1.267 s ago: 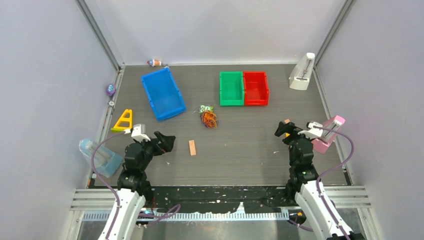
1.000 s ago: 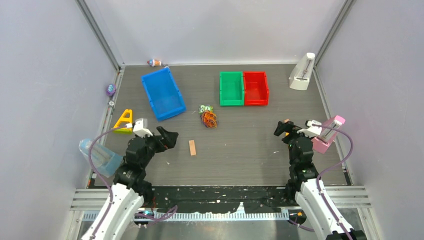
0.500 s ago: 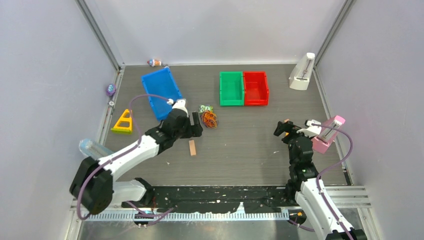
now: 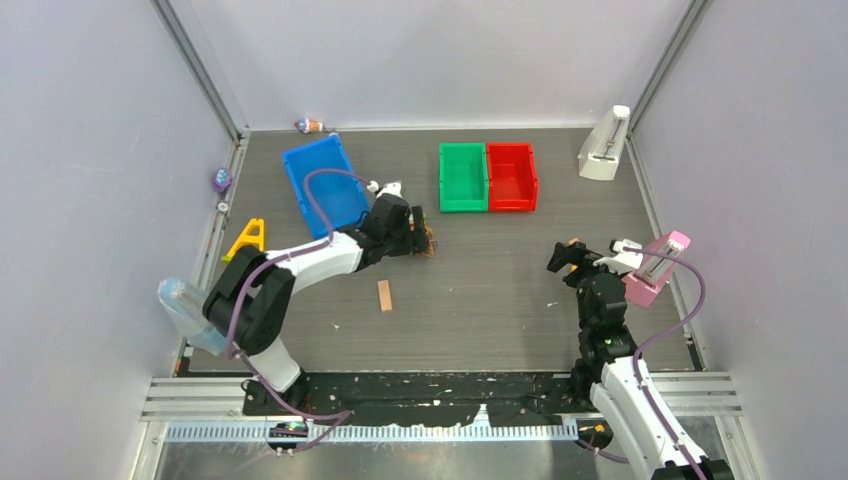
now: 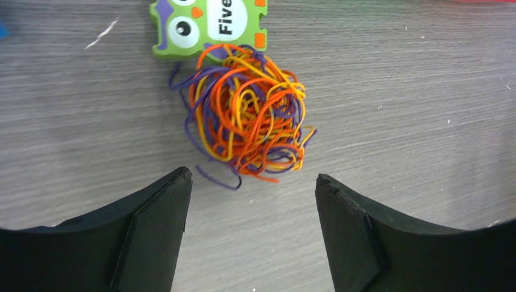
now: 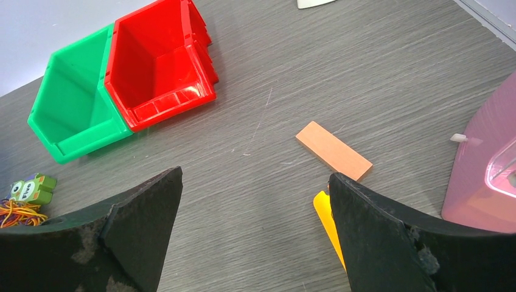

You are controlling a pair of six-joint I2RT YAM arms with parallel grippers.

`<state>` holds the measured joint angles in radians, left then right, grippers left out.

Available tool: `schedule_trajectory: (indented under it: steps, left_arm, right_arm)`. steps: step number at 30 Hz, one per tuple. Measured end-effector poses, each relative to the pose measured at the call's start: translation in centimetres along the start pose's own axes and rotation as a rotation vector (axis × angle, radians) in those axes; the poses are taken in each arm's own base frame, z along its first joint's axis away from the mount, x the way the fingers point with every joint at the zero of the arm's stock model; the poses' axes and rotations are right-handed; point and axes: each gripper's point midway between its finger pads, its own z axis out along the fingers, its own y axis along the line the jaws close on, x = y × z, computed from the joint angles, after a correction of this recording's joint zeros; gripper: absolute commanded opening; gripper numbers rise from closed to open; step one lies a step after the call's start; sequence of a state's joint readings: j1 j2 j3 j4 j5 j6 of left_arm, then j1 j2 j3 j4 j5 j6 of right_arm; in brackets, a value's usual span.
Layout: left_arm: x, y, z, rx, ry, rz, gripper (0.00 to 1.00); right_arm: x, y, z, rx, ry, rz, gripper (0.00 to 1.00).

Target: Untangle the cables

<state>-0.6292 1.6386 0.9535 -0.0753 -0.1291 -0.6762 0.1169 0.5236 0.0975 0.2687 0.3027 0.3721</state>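
— Where do your tools sit?

— My right tool (image 6: 255,182) hangs spread over the near right of the desk (image 6: 274,91), holding nothing. My left tool (image 5: 251,182) is spread too, just short of the cables (image 5: 246,125), a tight orange, yellow and purple ball around mid-desk.

— What might go wrong?

— If I close on the whole ball, I'd likely cinch the knots tighter. The owl tile (image 5: 207,24) touches the ball's far edge, and a strand may be lying over it; I can't quite tell. If so, pulling could drag it along.
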Motion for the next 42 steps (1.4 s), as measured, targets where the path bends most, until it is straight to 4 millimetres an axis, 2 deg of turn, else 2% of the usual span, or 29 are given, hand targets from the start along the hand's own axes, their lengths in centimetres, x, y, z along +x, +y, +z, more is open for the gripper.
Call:
schedule_trajectory:
  steps: [2, 6, 8, 9, 15, 24, 28, 33, 35, 38, 42]
  left_arm:
    - [0.0, -0.4, 1.1, 0.003, 0.016, -0.004, 0.66]
    - [0.4, -1.6, 3.3, 0.018, 0.064, -0.027, 0.18]
    - [0.7, -2.2, 4.1, 0.039, 0.092, -0.026, 0.03]
    - [0.9, -2.4, 4.3, 0.049, 0.103, -0.031, 0.00]
    - [1.7, -3.2, 3.5, 0.109, 0.133, -0.009, 0.00]
    - [4.2, -2.9, -3.6, 0.297, 0.111, 0.089, 0.00]
    - [5.7, -2.6, -5.8, 0.373, 0.099, 0.127, 0.00]
    - [7.2, -2.5, -6.1, 0.445, 0.099, 0.176, 0.00]
    - [8.1, -2.1, -6.1, 0.450, 0.119, 0.180, 0.00]
    - [8.9, -1.9, -5.8, 0.453, 0.146, 0.182, 0.03]
    - [9.1, -1.8, -5.6, 0.452, 0.156, 0.189, 0.18]
  right_arm:
    - [0.0, 0.0, 0.0, -0.001, 0.001, 0.000, 0.95]
    - [0.1, 0.0, 0.0, 0.000, 0.004, -0.001, 0.95]
    - [0.0, 0.1, 0.1, -0.001, 0.003, -0.001, 0.95]
    - [-0.1, 0.1, 0.1, -0.002, 0.002, 0.000, 0.95]
    - [-0.1, 0.2, 0.1, -0.007, 0.005, -0.004, 0.95]
    - [0.9, 1.7, 0.3, -0.083, 0.074, -0.043, 0.97]
    - [0.3, 3.3, 0.2, -0.138, 0.136, -0.056, 0.98]
    - [-0.9, 7.1, -0.6, -0.283, 0.227, -0.046, 1.00]
    - [-0.2, 8.5, -1.3, -0.345, 0.283, -0.035, 0.98]
    - [2.5, 10.7, -2.8, -0.437, 0.398, -0.016, 0.97]
    - [6.7, 13.6, -4.9, -0.549, 0.530, -0.030, 0.97]
